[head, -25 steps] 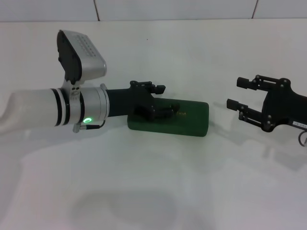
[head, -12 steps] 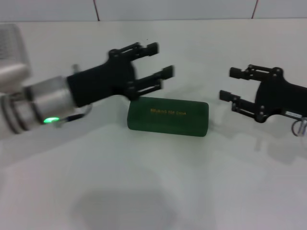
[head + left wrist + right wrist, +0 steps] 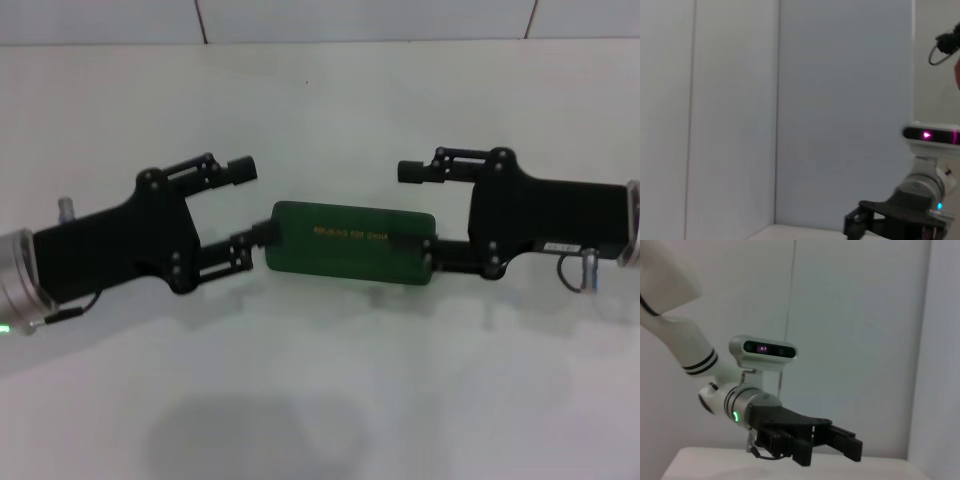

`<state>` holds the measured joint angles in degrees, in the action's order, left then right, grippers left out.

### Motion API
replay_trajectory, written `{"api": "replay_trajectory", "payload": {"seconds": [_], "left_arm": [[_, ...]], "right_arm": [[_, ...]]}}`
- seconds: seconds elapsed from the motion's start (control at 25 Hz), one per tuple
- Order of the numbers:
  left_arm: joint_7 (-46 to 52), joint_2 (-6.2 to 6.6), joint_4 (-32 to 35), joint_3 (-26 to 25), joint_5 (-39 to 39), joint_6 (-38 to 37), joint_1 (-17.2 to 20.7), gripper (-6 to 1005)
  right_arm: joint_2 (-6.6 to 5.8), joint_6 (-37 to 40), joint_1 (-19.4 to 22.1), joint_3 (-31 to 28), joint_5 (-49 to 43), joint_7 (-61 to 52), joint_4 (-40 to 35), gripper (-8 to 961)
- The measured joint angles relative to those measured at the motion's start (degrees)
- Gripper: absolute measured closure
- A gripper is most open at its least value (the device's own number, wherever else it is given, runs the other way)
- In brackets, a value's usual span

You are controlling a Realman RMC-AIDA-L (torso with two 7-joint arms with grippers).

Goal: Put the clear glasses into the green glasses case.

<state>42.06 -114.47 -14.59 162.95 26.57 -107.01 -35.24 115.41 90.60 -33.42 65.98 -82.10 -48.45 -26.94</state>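
Note:
The green glasses case (image 3: 350, 243) lies shut on the white table, gold lettering on its lid. My left gripper (image 3: 252, 205) is open at the case's left end, its lower finger above that end. My right gripper (image 3: 416, 212) is open at the case's right end, its lower finger well above the case. The right wrist view shows the left gripper (image 3: 837, 440) from the front, open. In the left wrist view, only part of the right gripper (image 3: 865, 225) shows, low in the picture. The clear glasses are not in view.
The white table (image 3: 320, 400) spreads around the case, with a tiled wall (image 3: 360, 18) behind it. A dark shadow (image 3: 250, 440) falls on the near part of the table.
My left arm has pulled back from over the case and risen near its left end. My right gripper has moved left to the case's right end.

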Motion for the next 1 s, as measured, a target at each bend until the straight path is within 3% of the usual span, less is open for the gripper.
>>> {"api": "replay_trajectory", "payload": {"seconds": [0.08, 0.52, 1.0], "left_arm": [[-0.91, -0.25, -0.18, 0.00, -0.75, -0.22, 0.24, 243], [-3.04, -1.44, -0.48, 0.00, 1.04, 1.51, 0.96, 213], [-3.47, -1.58, -0.53, 0.00, 1.19, 1.62, 1.25, 223]], "right_arm": [[0.10, 0.03, -0.33, 0.45, -0.30, -0.03, -0.04, 334], [0.25, -0.49, -1.36, 3.01, -0.64, 0.35, 0.06, 124], [0.53, -1.93, -0.97, 3.01, -0.63, 1.51, 0.53, 113]]}}
